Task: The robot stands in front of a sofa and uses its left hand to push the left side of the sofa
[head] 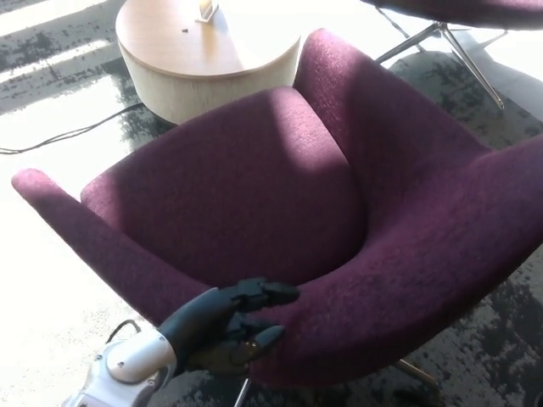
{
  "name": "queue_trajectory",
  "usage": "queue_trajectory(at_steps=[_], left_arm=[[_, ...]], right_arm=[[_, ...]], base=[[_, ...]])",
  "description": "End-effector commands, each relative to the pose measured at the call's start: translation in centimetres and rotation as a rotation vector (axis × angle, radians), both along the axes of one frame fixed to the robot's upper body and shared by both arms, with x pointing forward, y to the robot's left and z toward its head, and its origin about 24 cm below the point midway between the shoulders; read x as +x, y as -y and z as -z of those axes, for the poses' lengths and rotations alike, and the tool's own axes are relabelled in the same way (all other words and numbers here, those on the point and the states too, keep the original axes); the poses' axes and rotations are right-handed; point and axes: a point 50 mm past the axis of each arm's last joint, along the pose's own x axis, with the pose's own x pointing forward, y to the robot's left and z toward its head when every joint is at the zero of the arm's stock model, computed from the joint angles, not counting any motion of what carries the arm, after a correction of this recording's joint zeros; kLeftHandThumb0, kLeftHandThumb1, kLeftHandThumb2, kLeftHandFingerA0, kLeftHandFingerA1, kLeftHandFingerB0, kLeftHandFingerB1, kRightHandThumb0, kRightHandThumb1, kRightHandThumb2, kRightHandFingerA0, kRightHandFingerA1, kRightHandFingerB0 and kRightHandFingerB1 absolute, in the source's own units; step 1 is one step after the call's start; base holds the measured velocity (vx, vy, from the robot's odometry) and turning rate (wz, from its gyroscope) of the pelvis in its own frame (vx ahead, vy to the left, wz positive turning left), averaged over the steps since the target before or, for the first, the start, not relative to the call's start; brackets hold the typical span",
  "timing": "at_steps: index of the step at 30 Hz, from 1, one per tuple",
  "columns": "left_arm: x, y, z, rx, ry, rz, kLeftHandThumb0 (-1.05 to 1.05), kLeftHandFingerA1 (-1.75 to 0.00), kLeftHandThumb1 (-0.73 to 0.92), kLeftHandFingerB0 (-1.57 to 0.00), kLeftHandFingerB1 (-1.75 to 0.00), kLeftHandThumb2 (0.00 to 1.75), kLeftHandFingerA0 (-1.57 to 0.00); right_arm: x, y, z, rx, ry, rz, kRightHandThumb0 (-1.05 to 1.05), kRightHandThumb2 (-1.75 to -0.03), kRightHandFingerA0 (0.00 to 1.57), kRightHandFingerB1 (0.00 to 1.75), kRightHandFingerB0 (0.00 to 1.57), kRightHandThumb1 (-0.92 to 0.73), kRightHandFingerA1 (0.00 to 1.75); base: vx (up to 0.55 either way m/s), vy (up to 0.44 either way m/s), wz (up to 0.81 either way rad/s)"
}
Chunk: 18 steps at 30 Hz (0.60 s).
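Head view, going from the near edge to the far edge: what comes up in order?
Left hand against the sofa's near rim → purple sofa seat → round wooden table → small object on the table's far edge.
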Motion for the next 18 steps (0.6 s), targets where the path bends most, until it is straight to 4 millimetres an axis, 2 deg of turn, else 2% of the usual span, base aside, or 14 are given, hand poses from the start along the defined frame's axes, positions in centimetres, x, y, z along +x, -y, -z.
queue_trajectory(at_steps=[1,2,4,6,10,11,14,16,17,18], left_arm=[[-0.3,-0.9,0.8,0.009,-0.044,-0.009,-0.7,-0.4,0.85,-0.22,-0.33,0.65,-0.29],[-0.3,-0.9,0.8,0.009,-0.044,-0.009,-0.7,-0.4,0.85,-0.22,-0.33,0.65,-0.29],[0.5,-3.2,0.6,0.05,-0.033,-0.061,-0.69,-0.39,0.85,-0.23,-0.33,0.63,-0.27],[0.5,-3.9,0.8,0.078,-0.044,-0.072,-0.7,-0.38,0.85,-0.24,-0.32,0.62,-0.27],[0.5,-4.1,0.9,0.084,-0.045,-0.073,-0.7,-0.38,0.85,-0.24,-0.32,0.62,-0.27],[0.4,-6.0,1.1,0.123,-0.04,-0.112,-0.71,-0.4,0.85,-0.25,-0.34,0.65,-0.3],[0.7,-7.3,1.0,0.145,-0.029,-0.147,-0.72,-0.4,0.85,-0.26,-0.34,0.65,-0.31],[0.7,-7.3,1.0,0.144,-0.027,-0.146,-0.72,-0.4,0.85,-0.26,-0.34,0.65,-0.31],[1.1,-9.2,0.7,0.135,-0.035,-0.212,-0.71,-0.41,0.84,-0.25,-0.34,0.65,-0.3],[1.2,-9.9,0.5,0.139,-0.031,-0.236,-0.73,-0.41,0.84,-0.26,-0.34,0.65,-0.3]], right_arm=[[-0.3,0.4,0.0,-0.007,0.012,0.012,-0.66,-0.63,0.77,0.41,0.71,-0.71,0.46],[-0.3,0.4,0.0,-0.007,0.012,0.012,-0.66,-0.63,0.77,0.41,0.71,-0.71,0.46],[-0.3,0.3,0.0,-0.017,0.008,0.002,-0.68,-0.62,0.77,0.41,0.7,-0.7,0.47],[-0.6,0.3,0.2,-0.015,-0.002,0.0,-0.68,-0.62,0.77,0.41,0.7,-0.71,0.46],[-0.7,0.3,0.2,-0.016,-0.003,-0.001,-0.68,-0.62,0.77,0.41,0.7,-0.71,0.46],[-0.8,0.4,0.3,-0.011,-0.009,0.019,-0.67,-0.61,0.82,0.43,0.76,-0.68,0.49],[-0.9,0.3,0.3,-0.016,-0.003,0.002,-0.66,-0.62,0.79,0.43,0.73,-0.7,0.47],[-0.9,0.3,0.3,-0.017,-0.003,0.001,-0.66,-0.62,0.79,0.43,0.73,-0.7,0.47],[-1.0,0.4,0.3,-0.017,-0.011,-0.003,-0.65,-0.62,0.79,0.42,0.73,-0.7,0.47],[-1.0,0.4,0.4,-0.017,-0.016,0.006,-0.64,-0.63,0.8,0.42,0.72,-0.72,0.47]], base=[[0.0,0.0,0.0],[0.0,0.0,0.0],[0.0,0.0,0.0],[0.0,0.0,0.0],[0.0,0.0,0.0],[0.0,0.0,0.0],[0.0,0.0,0.0],[0.0,0.0,0.0],[0.0,0.0,0.0],[0.0,0.0,0.0]])
